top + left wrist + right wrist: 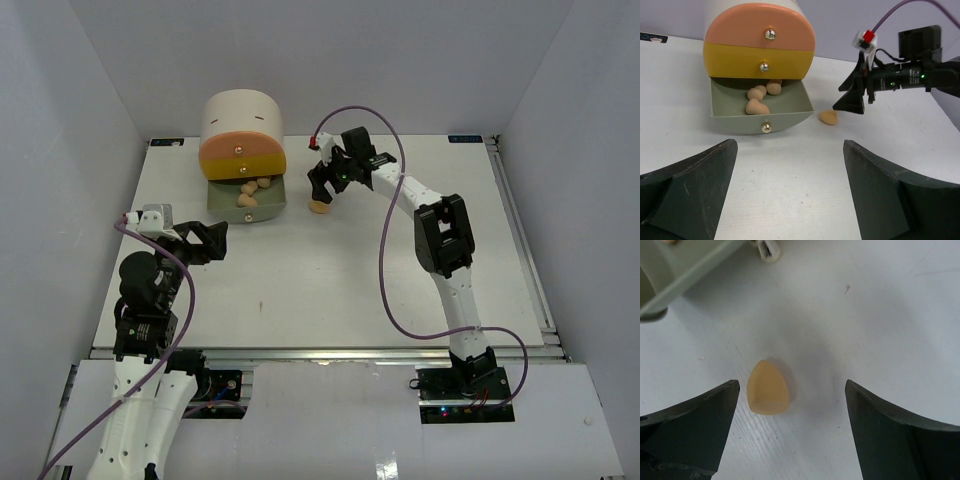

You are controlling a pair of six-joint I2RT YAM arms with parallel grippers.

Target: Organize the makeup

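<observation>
Just beside the open green drawer [730,122], 1 tan sponge [768,387] lies untouched on the table [890,315] between the wide-apart fingers of the right gripper [791,386]. The gripper should be lowered centred, then closed gently.

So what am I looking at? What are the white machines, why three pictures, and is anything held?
Two robot arms bolted to a white table. One picture looks down from above; the other two come from a camera on each wrist. A round drawer unit stands on the table, its green bottom drawer open with three tan makeup sponges inside. A fourth sponge lies beside it. The right arm's fingers, the dark wedges, hang open over that sponge; the left arm's fingers are open too. Nothing is held.
</observation>
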